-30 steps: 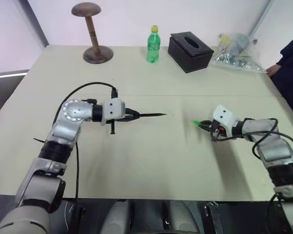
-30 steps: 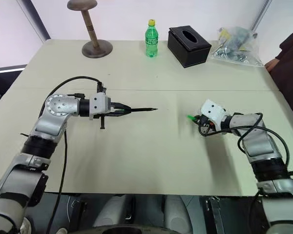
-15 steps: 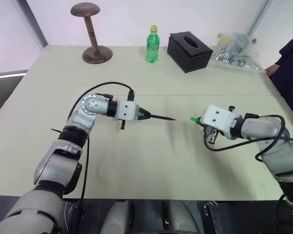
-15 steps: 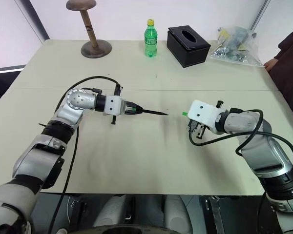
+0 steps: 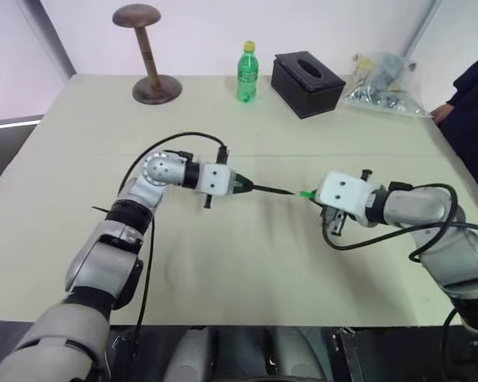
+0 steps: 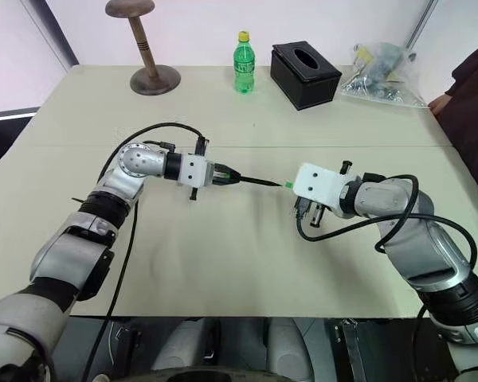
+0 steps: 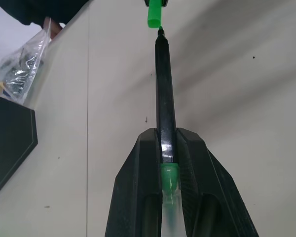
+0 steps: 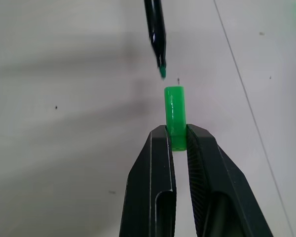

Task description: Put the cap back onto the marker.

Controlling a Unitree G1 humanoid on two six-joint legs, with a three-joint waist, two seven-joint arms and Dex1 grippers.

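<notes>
Black marker [image 7: 165, 94] pinched in left hand [image 7: 168, 143], tip toward cap [image 8: 174, 116] pinched in right hand [image 8: 177, 136]

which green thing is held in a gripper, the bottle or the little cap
The small green cap, pinched between the right gripper fingers just short of the marker tip. The green bottle stands untouched at the table's far side, beside the black box.

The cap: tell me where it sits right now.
The cap is clamped in the right gripper above the table's middle, its open end just short of the marker tip, which the left gripper holds toward it.
</notes>
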